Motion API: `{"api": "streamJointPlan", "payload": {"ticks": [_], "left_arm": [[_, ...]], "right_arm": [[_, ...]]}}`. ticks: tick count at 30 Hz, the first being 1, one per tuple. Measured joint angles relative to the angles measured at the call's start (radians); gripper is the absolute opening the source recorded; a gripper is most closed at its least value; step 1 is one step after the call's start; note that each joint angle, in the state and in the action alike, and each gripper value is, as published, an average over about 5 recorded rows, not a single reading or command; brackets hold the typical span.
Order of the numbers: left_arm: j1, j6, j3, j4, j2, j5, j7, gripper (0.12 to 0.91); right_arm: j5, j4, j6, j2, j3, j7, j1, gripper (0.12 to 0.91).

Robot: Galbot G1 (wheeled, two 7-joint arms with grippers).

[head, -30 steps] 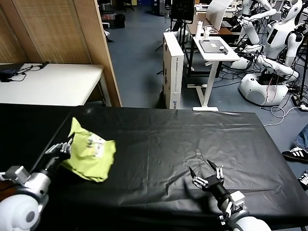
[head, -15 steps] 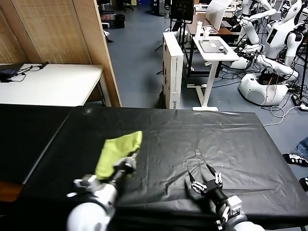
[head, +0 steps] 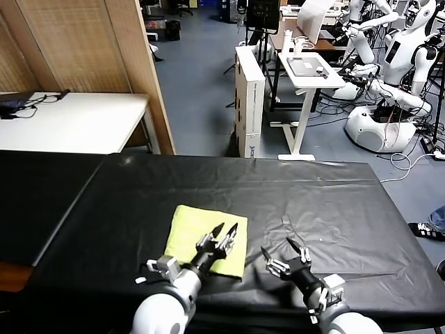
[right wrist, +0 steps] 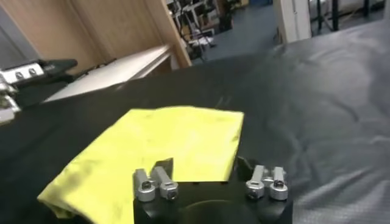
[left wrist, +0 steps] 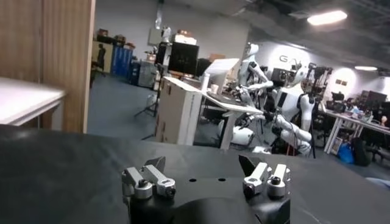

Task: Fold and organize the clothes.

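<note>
Where the black table cover (head: 327,202) spreads across the near half of the head view, its sheet shows creases and wrinkles, most of them toward the right. Far left, beyond it, stands one white table (head: 69,122) with a dark cable lying on its far corner, and behind that a wooden partition (head: 90,42) of several panels. Past the cover's far edge the floor is blue-grey. One tall cardboard box (head: 250,97) stands upright there, just beside one white stand desk (head: 309,69). At the far right wait two white humanoid robots (head: 389,76).

On the cover lies one lime T-shirt (head: 198,233), folded into a flat, roughly rectangular packet, near the front edge and left of centre. The left gripper (head: 224,234) hangs over the packet's right part, its two dark fingers spread apart and pointing away from the robot, gripping nothing. Just to the right, off the fabric and over bare cover, sits the right gripper (head: 280,253), its fingers likewise parted and empty. From the right wrist view the T-shirt (right wrist: 164,146) lies flat ahead of that gripper (right wrist: 210,179), one folded edge running straight along its side.
</note>
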Motion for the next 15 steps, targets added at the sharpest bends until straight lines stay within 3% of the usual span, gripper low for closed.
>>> {"api": "streamJointPlan", "payload": {"ticks": [2, 5, 10, 15], "left_arm": [[0.0, -0.014, -0.018, -0.013, 0.017, 0.013, 0.009, 0.788], [0.002, -0.035, -0.052, -0.029, 0.049, 0.024, 0.016, 0.886], [0.019, -0.055, -0.114, -0.049, 0.108, 0.024, 0.015, 0.906], [0.043, -0.059, -0.157, -0.066, 0.129, 0.031, 0.013, 0.907]], "right_arm": [[0.032, -0.001, -0.019, 0.003, -0.019, 0.022, 0.013, 0.907], [0.087, -0.013, -0.05, 0.013, -0.058, 0.064, 0.044, 0.907], [0.153, -0.055, -0.083, 0.05, -0.133, 0.122, 0.117, 0.907], [0.17, -0.116, -0.092, 0.101, -0.193, 0.137, 0.189, 0.875]]}}
